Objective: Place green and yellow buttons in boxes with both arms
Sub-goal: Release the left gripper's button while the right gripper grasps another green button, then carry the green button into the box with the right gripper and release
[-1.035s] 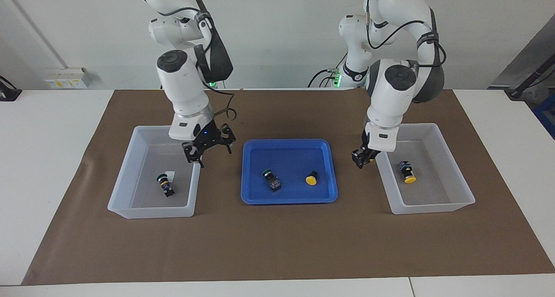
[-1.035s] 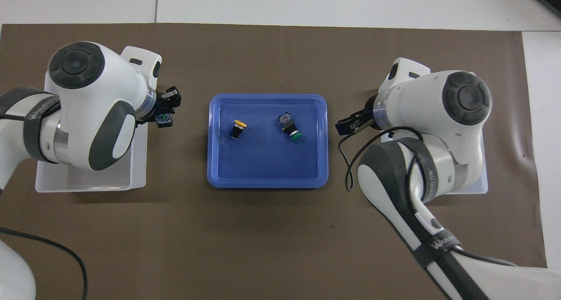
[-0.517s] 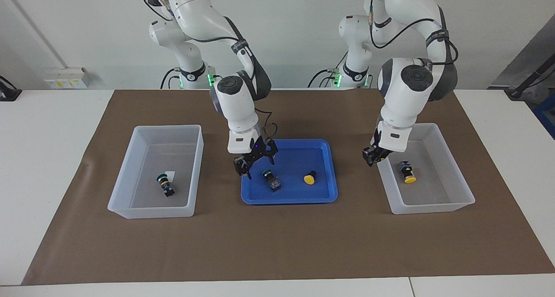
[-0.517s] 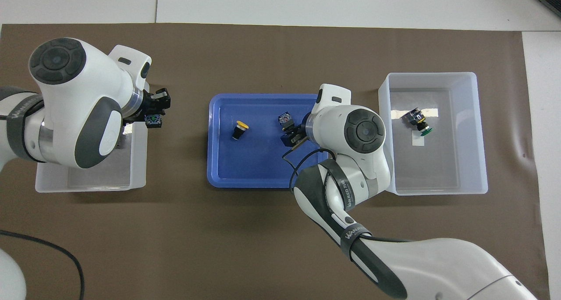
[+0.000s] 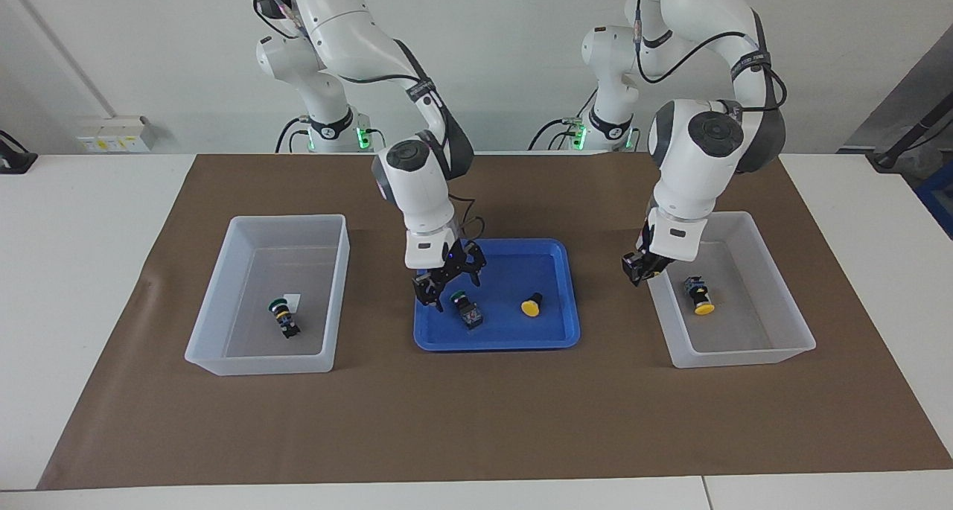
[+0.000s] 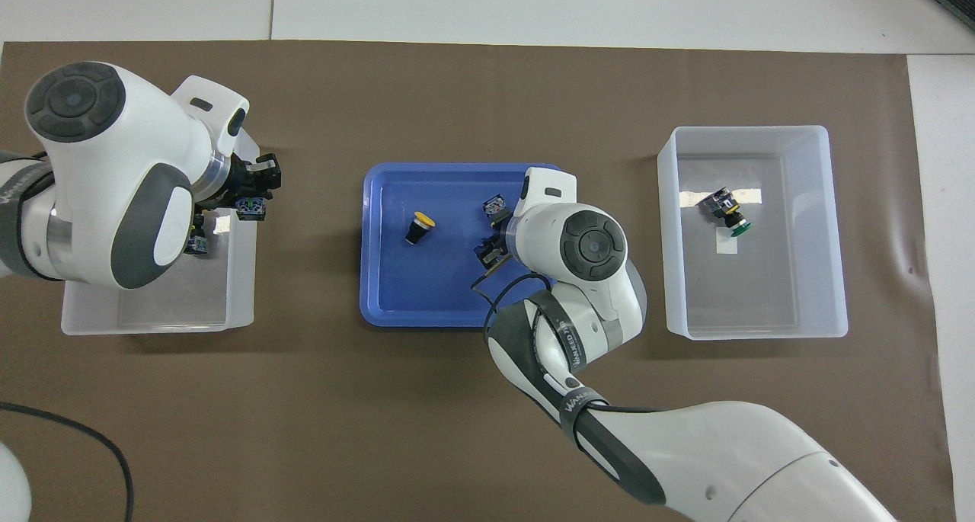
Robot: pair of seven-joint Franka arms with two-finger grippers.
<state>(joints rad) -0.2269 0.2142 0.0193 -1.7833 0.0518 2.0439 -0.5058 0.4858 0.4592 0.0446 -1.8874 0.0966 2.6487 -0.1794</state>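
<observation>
The right claw (image 5: 449, 287) hung low over the blue tray (image 5: 555, 339) at the middle of the surface (image 5: 476, 413), its fingers spread on either side of the green-capped button (image 5: 467, 307) lying in the tray. A yellow-capped button (image 5: 531, 306) lay in the same tray, beside the green one toward the left arm's end. The left claw (image 5: 635, 266) hung above the tray-side wall of the box (image 5: 744, 357) at the left arm's end; its fingers were partly spread, closed on a button. A yellow-capped button (image 5: 698, 296) lay inside that box. At the right arm's end of the surface stood the other box (image 5: 253, 365), with a green-capped button (image 5: 284, 318) lying inside it next to a small white label (image 5: 292, 300)
</observation>
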